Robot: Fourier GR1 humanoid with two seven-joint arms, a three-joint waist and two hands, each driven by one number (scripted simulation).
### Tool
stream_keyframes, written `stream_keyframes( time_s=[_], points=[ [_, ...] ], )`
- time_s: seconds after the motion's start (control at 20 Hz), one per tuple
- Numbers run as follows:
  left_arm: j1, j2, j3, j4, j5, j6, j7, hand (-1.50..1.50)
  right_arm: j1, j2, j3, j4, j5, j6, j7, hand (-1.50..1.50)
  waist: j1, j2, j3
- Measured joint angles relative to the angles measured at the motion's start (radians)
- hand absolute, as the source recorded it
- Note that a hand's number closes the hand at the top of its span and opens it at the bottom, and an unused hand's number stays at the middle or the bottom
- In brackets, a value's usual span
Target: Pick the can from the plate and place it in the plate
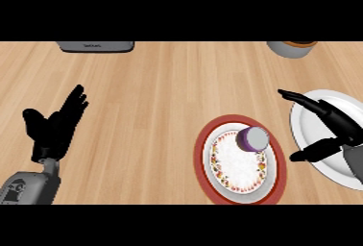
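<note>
**Can sits on the red-rimmed plate; right hand is beside it, over the white plate**

The can (252, 138) stands at the upper right of the red-rimmed plate (210, 132), near that plate's inner floral ring; the right hand (333, 127) hovers over the plain white plate (306, 111) just to the right, fingers (296, 96) spread apart and holding nothing; thumb and fingers point toward the can but are not touching it.

The risk, as I judge it: the can looks short and round, so a sideways approach may nudge it across the glossy plate or tip it rather than enclose it; the two plates lie very close, so a low hand could catch either rim.

The left hand (53, 126) rests open at the left, fingers up, well apart; a grey appliance (96, 46) and a cup (292, 48) sit at the far edge of the bench (163, 96), out of the way.
</note>
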Motion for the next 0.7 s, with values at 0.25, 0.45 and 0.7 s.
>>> stream_keyframes(
  time_s=[0.25,0.45,0.7],
  points=[
    [-0.004,-0.02,0.01,0.027,-0.024,-0.014,-0.012,0.0,-0.007,-0.007,0.019,-0.077,0.077,0.021,0.088,-1.5,-0.006,-0.003,-0.001],
    [0.003,-0.023,0.016,0.003,-0.033,-0.016,0.006,0.0,-0.014,0.0,0.061,-0.102,0.158,0.029,0.165,-1.5,-0.005,-0.004,-0.001],
    [-0.004,-0.039,0.032,0.036,-0.04,-0.03,-0.018,0.0,-0.001,0.004,0.101,-0.155,0.277,-0.001,0.241,-1.5,-0.007,-0.004,-0.001]
  ],
)
